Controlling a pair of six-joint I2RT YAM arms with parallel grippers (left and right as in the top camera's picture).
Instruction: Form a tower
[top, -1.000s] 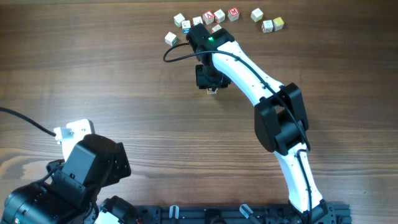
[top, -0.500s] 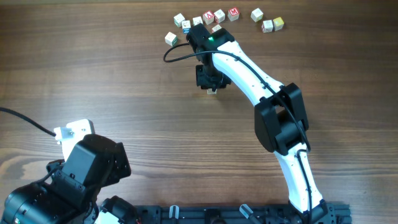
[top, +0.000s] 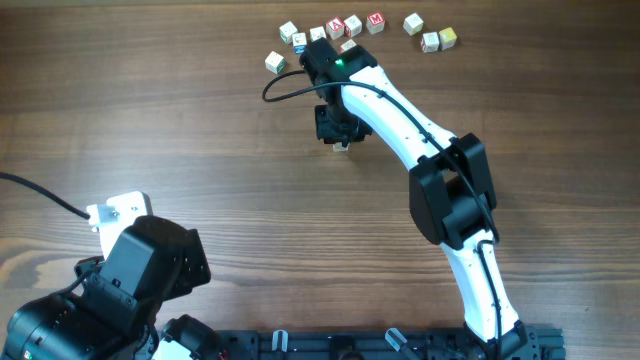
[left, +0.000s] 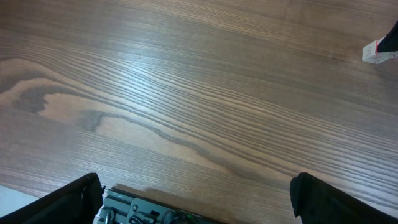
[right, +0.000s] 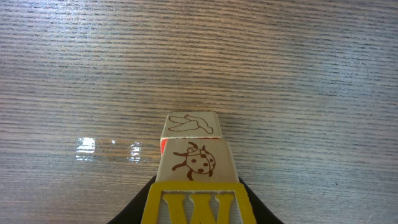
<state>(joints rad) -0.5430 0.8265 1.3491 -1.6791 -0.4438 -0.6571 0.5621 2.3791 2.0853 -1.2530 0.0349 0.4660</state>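
Tower (top: 341, 147) shows in the overhead view only as a pale sliver just below the right gripper (top: 336, 128), in the upper middle of the frame, on the wooden table (top: 150, 120). We see the white right arm (top: 400, 110) reach up to it from the lower right. Loose cubes (top: 353, 25) lie scattered along the top edge, above the gripper and apart from the tower. The left arm (top: 130, 290) sits in the lower left corner.

In the left wrist view, we see the left gripper (left: 196, 190) spread wide, its dark fingers (left: 68, 202) at the two lower corners with wood and part of a dark metal base between them; it holds nothing. A pale cube (left: 378, 51) with a red side peeks in at the upper right edge under a dark shape, seemingly the tower's foot.

In the right wrist view, we look down the tower at the bottom centre. A yellow W cube (right: 198, 208) is nearest us, a ladybird cube (right: 198, 163) lies under it, and a base cube (right: 189, 124) with a line drawing stands on the table. The right gripper's dark fingers (right: 142, 208) press against both sides of the W cube, narrowed onto it.
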